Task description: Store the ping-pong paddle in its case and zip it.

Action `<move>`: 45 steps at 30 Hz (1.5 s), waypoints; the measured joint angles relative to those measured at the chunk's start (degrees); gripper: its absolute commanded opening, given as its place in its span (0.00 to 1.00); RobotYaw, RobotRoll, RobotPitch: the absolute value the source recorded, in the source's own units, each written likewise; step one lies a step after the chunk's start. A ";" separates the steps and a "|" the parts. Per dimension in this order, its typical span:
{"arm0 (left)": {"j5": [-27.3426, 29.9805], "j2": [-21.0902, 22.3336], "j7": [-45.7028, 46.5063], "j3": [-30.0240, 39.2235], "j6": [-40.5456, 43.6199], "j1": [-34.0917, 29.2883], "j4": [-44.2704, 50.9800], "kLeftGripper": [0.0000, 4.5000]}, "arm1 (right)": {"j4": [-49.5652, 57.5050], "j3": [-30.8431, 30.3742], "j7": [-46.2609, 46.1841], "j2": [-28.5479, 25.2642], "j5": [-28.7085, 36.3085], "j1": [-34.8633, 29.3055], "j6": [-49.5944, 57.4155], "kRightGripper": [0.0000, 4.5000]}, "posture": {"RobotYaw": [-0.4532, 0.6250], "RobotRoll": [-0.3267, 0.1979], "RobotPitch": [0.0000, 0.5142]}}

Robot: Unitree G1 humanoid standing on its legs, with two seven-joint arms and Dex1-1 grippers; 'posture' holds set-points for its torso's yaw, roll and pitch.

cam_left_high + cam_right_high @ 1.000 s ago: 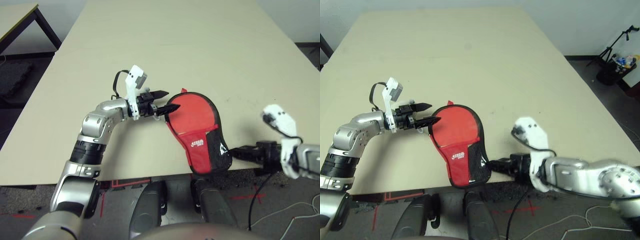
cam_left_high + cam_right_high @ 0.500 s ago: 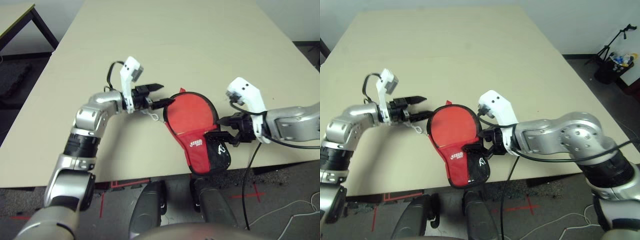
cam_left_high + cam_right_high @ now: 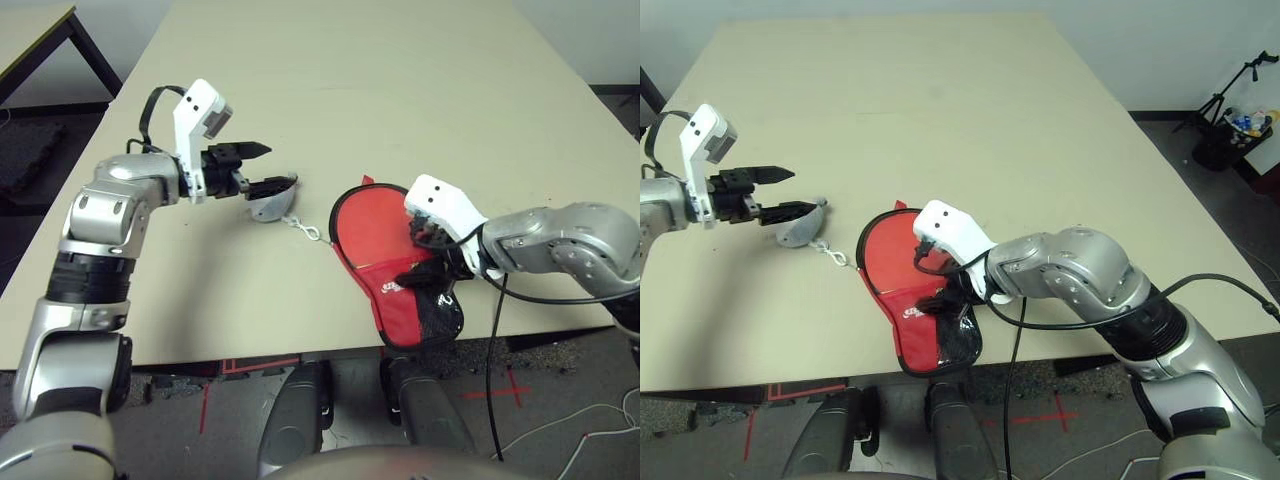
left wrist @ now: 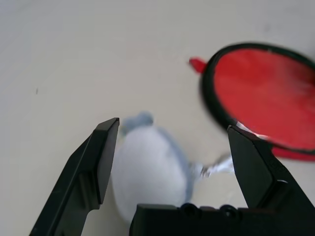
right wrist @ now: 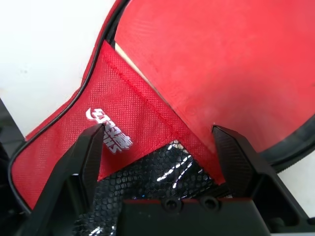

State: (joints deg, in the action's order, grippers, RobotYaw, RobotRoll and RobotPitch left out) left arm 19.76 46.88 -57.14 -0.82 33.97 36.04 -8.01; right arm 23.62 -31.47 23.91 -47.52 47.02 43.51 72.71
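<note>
The red case with black trim lies flat near the table's front edge, its narrow end over the edge. My right gripper hangs open just above its lower part, fingers either side of the white logo and mesh pocket. The ping-pong paddle is hidden; I cannot tell it from the case's red face. To the left, my left gripper stands open. A white fluffy ball sits low between its fingers. A white string runs from the ball to the case's rim.
The beige table stretches bare behind and to both sides of the case. A second table stands off the far left corner. A stand with small items and cables are on the floor to the right.
My left gripper has pulled back to the left from the case's rim, uncovering the ball and string. My right arm has swung in from the front right onto the case.
</note>
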 measured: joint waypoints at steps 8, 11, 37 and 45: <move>-3.34 -0.31 1.54 -0.23 -2.22 -2.32 -2.49 1.00 | 0.38 -3.18 6.82 1.60 -11.00 -0.01 -3.33 0.99 | 0.36 0.62 0.27; -6.07 -1.13 2.62 -1.05 -5.31 -2.30 -5.38 1.00 | 0.15 -3.34 8.61 2.41 -13.48 -0.01 -3.47 0.99 | 0.36 0.62 0.27; -17.11 -15.35 4.30 -5.97 -26.46 10.96 -35.19 0.13 | -3.28 -3.25 16.97 5.16 -24.82 -0.44 -5.62 1.00 | 0.35 0.62 0.26; -21.82 -19.98 11.83 -6.12 -35.94 23.34 -50.85 0.13 | -3.85 -3.15 18.50 5.11 -26.28 -0.56 -5.97 1.00 | 0.35 0.62 0.30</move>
State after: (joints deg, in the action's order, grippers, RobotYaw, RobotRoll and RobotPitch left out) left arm -2.06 26.90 -45.30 -6.94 -1.96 59.38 -58.86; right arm 19.77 -34.62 42.41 -42.41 20.74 42.95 66.74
